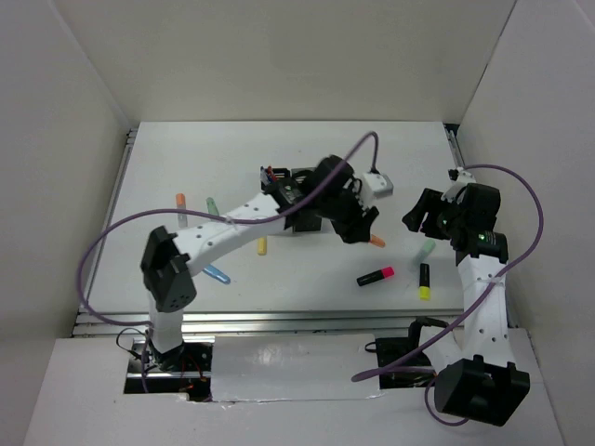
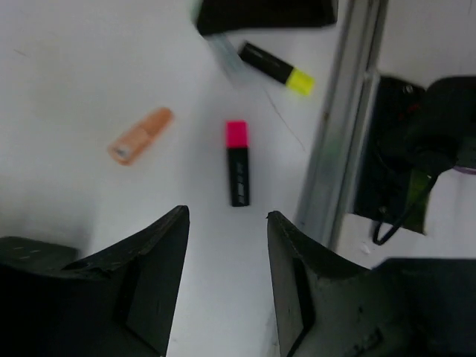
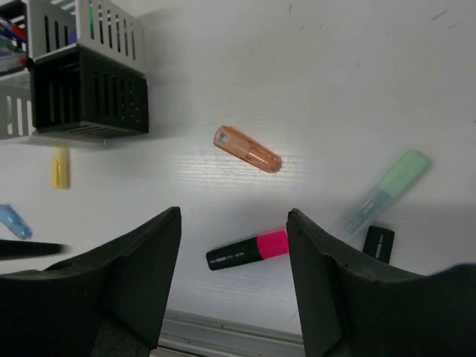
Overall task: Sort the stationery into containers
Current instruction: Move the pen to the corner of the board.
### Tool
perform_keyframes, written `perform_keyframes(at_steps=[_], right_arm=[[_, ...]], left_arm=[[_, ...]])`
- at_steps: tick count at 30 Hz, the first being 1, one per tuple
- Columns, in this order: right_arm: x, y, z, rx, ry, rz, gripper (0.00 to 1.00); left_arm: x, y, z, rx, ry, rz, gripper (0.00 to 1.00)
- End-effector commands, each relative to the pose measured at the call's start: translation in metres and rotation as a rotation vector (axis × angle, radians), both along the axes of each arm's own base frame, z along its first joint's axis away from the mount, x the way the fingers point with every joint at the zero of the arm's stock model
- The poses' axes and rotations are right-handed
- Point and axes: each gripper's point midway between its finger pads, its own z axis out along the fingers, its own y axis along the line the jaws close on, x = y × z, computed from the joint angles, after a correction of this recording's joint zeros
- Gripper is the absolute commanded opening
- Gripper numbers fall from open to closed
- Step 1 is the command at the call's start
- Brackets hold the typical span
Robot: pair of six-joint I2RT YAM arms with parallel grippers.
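Note:
The containers (image 1: 277,178) are a block of black and silver-white slotted cups, mostly hidden under my left arm; the right wrist view shows a black cup (image 3: 89,100) and a white cup (image 3: 108,26). My left gripper (image 1: 358,228) is open and empty, above the table just right of the block. Ahead of it lie a pink-ended black highlighter (image 2: 237,163), an orange marker (image 2: 140,136) and a yellow-ended highlighter (image 2: 277,68). My right gripper (image 1: 420,214) is open and empty, high over the pink highlighter (image 3: 248,251) and the orange marker (image 3: 248,149). A pale green marker (image 3: 387,190) lies to the right.
More stationery lies left of the block: an orange marker (image 1: 181,199), a green marker (image 1: 211,203), a yellow marker (image 1: 262,245) and a blue marker (image 1: 217,274). The table's front rail (image 1: 279,321) is near the highlighters. White walls close in the sides and back.

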Motion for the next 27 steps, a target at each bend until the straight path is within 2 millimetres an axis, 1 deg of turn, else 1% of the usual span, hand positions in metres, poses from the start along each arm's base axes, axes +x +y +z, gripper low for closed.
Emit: perform_keyframes(at_steps=[1,2,3,4,5,6,7,8,9,10,11,12,13,15,16,18,19,21,24,27], right_arm=[[0.002,0.002,0.032,0.035,-0.046,0.017,0.66],[0.002,0.001,0.039,0.038,-0.061,0.012,0.66],[0.002,0.000,0.043,0.045,-0.075,0.006,0.66],[0.000,0.000,0.051,0.054,-0.100,-0.006,0.66],[0.001,-0.002,0.056,0.052,-0.117,-0.017,0.66],[0.002,-0.003,0.062,0.047,-0.139,-0.025,0.66],[0.002,-0.005,0.065,0.051,-0.149,-0.041,0.65],[0.003,-0.009,0.070,0.049,-0.157,-0.064,0.66],[0.003,-0.011,0.072,0.051,-0.157,-0.076,0.66],[0.005,-0.016,0.076,0.062,-0.159,-0.105,0.66],[0.004,-0.017,0.077,0.072,-0.151,-0.115,0.66],[0.004,-0.020,0.077,0.080,-0.147,-0.125,0.66],[0.004,-0.021,0.081,0.090,-0.153,-0.131,0.65],[0.003,-0.025,0.085,0.102,-0.156,-0.143,0.65],[0.003,-0.026,0.086,0.104,-0.157,-0.144,0.65],[0.003,-0.029,0.088,0.118,-0.150,-0.150,0.65],[0.003,-0.029,0.091,0.116,-0.155,-0.147,0.65],[0.003,-0.031,0.092,0.127,-0.151,-0.145,0.65],[0.003,-0.030,0.093,0.130,-0.156,-0.134,0.65],[0.002,-0.028,0.092,0.129,-0.160,-0.123,0.65]], left_arm=[[-0.043,0.001,-0.101,0.282,0.284,-0.022,0.59],[-0.057,-0.007,-0.107,0.294,0.299,-0.045,0.59],[-0.062,-0.012,-0.115,0.304,0.304,-0.053,0.59],[-0.066,-0.019,-0.126,0.317,0.303,-0.059,0.59],[-0.075,-0.026,-0.131,0.325,0.303,-0.070,0.59],[-0.075,-0.034,-0.130,0.316,0.296,-0.073,0.59],[-0.077,-0.039,-0.145,0.336,0.318,-0.065,0.59],[-0.075,-0.051,-0.140,0.319,0.300,-0.066,0.59],[-0.073,-0.056,-0.144,0.324,0.296,-0.058,0.59],[-0.072,-0.060,-0.159,0.347,0.304,-0.047,0.59],[-0.065,-0.068,-0.156,0.339,0.275,-0.027,0.59],[-0.063,-0.071,-0.159,0.345,0.269,-0.021,0.59],[-0.062,-0.074,-0.172,0.364,0.274,-0.022,0.59],[-0.057,-0.079,-0.173,0.360,0.265,-0.014,0.59],[-0.056,-0.079,-0.180,0.372,0.269,-0.011,0.59],[-0.053,-0.079,-0.185,0.387,0.252,0.008,0.59],[-0.050,-0.078,-0.193,0.402,0.249,0.015,0.59],[-0.045,-0.075,-0.199,0.424,0.231,0.038,0.58],[-0.038,-0.075,-0.206,0.431,0.208,0.055,0.59],[-0.034,-0.081,-0.205,0.407,0.185,0.063,0.63]])
